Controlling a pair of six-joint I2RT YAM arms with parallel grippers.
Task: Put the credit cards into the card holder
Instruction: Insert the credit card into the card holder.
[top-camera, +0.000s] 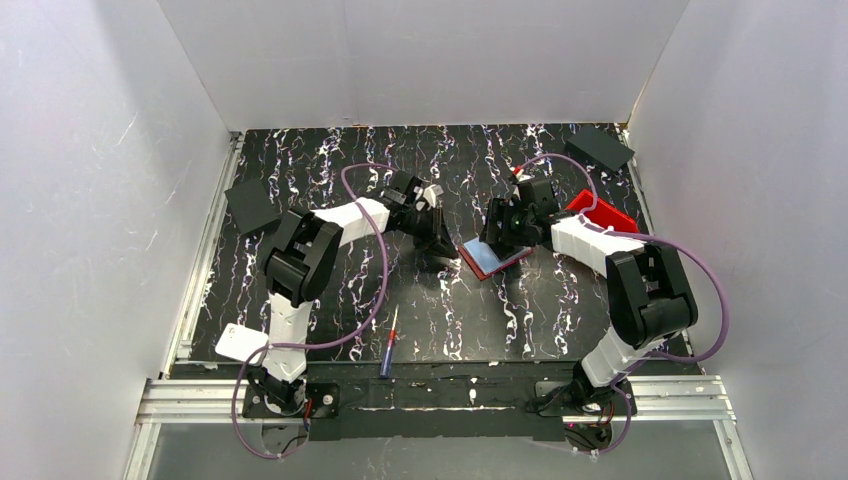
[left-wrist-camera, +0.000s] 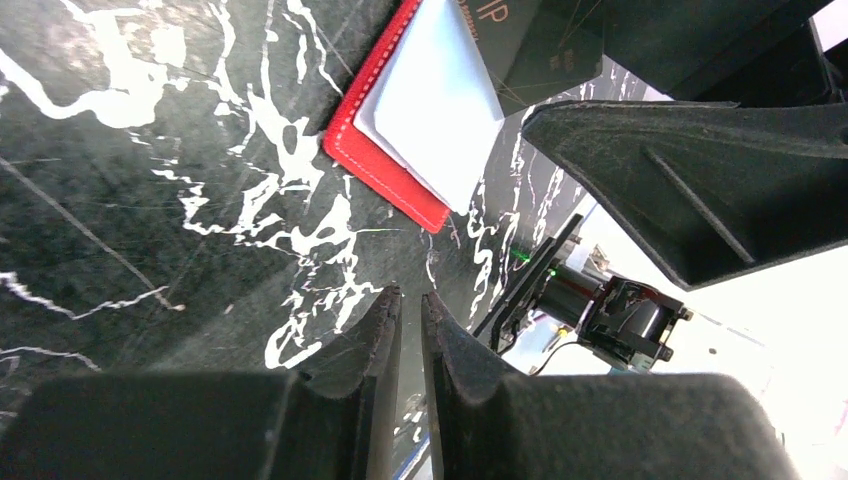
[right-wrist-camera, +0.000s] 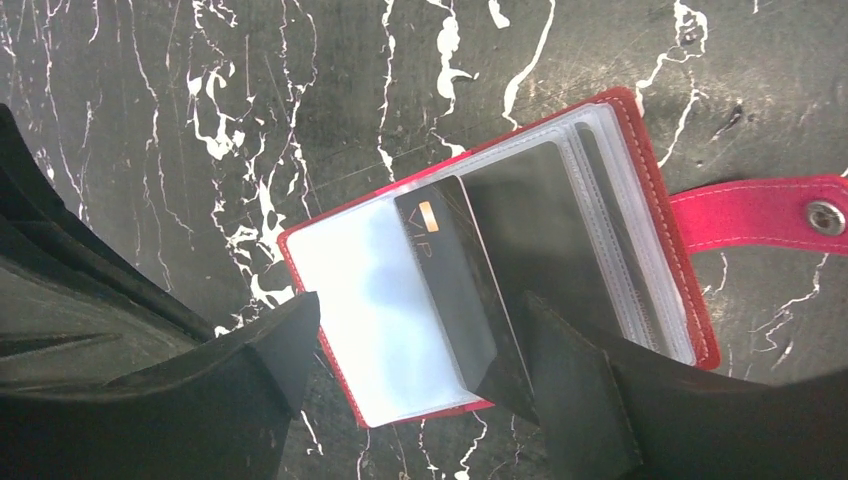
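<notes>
The red card holder (top-camera: 494, 259) lies open mid-table, its blue-grey pockets up. In the right wrist view it (right-wrist-camera: 640, 140) shows clear sleeves, and a dark grey credit card (right-wrist-camera: 450, 280) with a gold chip lies slanted across them, its lower corner past the holder's edge. My right gripper (right-wrist-camera: 420, 345) is open and straddles the holder's near edge, with its right finger (right-wrist-camera: 575, 385) beside the card's corner. My left gripper (left-wrist-camera: 410, 300) is shut and empty just above the tabletop, just left of the holder (left-wrist-camera: 380, 165). A pale card (top-camera: 240, 343) lies by the left arm's base.
A red open bin (top-camera: 603, 212) stands behind the right arm. Black flat squares lie at the far right (top-camera: 600, 147) and at the left (top-camera: 250, 207). A blue-red pen (top-camera: 388, 345) lies near the front edge. The holder's strap (right-wrist-camera: 760, 212) sticks out sideways.
</notes>
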